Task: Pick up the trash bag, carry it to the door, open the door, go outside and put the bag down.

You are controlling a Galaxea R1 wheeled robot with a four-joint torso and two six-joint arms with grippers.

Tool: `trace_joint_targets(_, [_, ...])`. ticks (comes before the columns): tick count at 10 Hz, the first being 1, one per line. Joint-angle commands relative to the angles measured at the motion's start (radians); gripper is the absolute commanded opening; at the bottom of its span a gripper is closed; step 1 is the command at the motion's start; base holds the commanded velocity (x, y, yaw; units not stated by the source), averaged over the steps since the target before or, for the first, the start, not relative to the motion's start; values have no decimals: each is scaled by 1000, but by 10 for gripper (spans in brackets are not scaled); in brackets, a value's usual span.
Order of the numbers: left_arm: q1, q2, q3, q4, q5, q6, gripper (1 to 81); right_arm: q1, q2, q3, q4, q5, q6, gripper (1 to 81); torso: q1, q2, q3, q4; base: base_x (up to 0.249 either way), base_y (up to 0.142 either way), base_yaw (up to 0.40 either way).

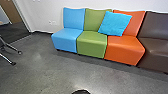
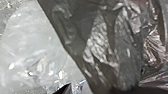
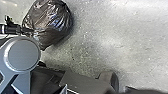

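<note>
Polished dark grey floor (image 1: pixel 50 72) lies open in front of the robot, running up to a row of seats and, to their left, a pale wall (image 1: pixel 45 15) with a dark skirting strip (image 1: pixel 43 33) along its foot. Toward the left of the head view is an opening edged by a pale frame (image 1: pixel 22 16), with darker flooring (image 1: pixel 16 30) and part of a brown panel (image 1: pixel 12 11) beyond. Chair legs on castors (image 1: pixel 8 48) stick into the floor space before that opening.

The row stands across the way ahead: a blue seat (image 1: pixel 67 37), a green seat (image 1: pixel 92 41), an orange seat (image 1: pixel 123 46) and a dark brown seat (image 1: pixel 156 47), side by side and touching. A turquoise cushion (image 1: pixel 115 23) leans across the green and orange backs. A wall socket (image 1: pixel 52 22) sits left of the row.

The dark, glossy trash bag (image 3: pixel 51 21) is at the robot's left tool (image 3: pixel 25 30), which grips its gathered neck. The bag bulges roundly; its contents are hidden. The right tool is over the grey floor, beside the bag.
</note>
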Motion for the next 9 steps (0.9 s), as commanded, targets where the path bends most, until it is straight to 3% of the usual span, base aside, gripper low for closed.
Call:
trace_joint_targets(1, [-109, -15, 5, -13, 64, 3, 811, 67, -58, 19, 20, -51, 2, 811, -2, 2, 2, 0, 0, 0, 0])
trace_joint_targets(4, [-80, 22, -54, -7, 50, 4, 811, 67, -55, 20, 20, -51, 2, 811, 28, -42, -41, 0, 0, 0, 0])
trace_joint_targets(6, [-66, 102, -204, -1, 51, 7, 811, 67, -55, 20, 21, -51, 2, 811, 29, -39, -39, 0, 0, 0, 0])
trace_joint_targets(8, [-64, 139, -271, 2, 47, 18, 811, 58, -53, 19, 20, -51, 2, 811, 29, -39, -39, 0, 0, 0, 0])
trace_joint_targets(9, [-66, 139, -273, 20, 6, 18, 811, 54, -49, 14, 20, -51, 2, 811, 29, -39, -39, 0, 0, 0, 0])
